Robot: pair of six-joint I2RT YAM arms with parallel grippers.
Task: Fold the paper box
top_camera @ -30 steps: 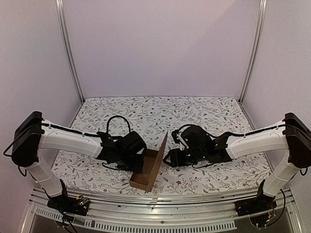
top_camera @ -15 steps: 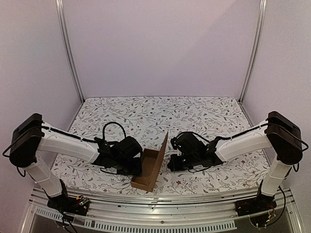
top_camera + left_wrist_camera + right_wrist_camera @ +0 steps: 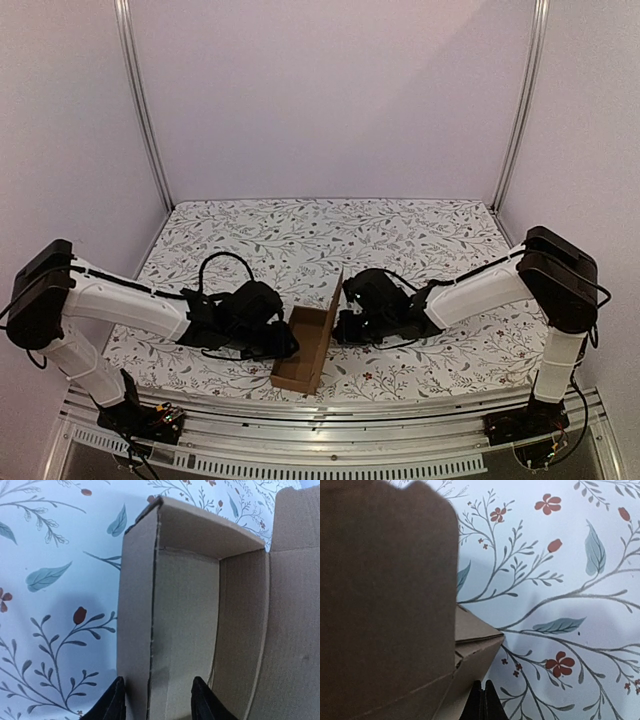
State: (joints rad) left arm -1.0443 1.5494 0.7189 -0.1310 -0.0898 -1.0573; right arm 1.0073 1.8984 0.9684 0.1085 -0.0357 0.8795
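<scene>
The paper box (image 3: 303, 352), plain brown cardboard, sits low in the middle of the top view, near the bottom edge of the flowered surface (image 3: 400, 240), between the two arms. It is a narrow open tray with one tall flap (image 3: 335, 298) standing upright along its right side. The left end effector (image 3: 287, 345) reaches in from the left of the frame to the box's left wall. In the left wrist view its two black fingers (image 3: 114, 706) show at the bottom edge, set apart, one outside that wall and the other inside the tray. The wall stands between them, and bare cardboard floor shows beside the inner finger, so the jaws are apart and not pinching. That view looks along the inside of the tray: left wall, floor, far end wall, and the right wall rising into the flap at the right of the frame. The right end effector (image 3: 344, 326) comes in from the right of the top view and lies low, just beside the outer face of the upright flap. In the right wrist view its fingers (image 3: 491, 711) are pressed together at the bottom centre with nothing between them. Their tips are just beside a folded corner of the box, and the flap fills the left of the frame as a dark brown sheet.
</scene>
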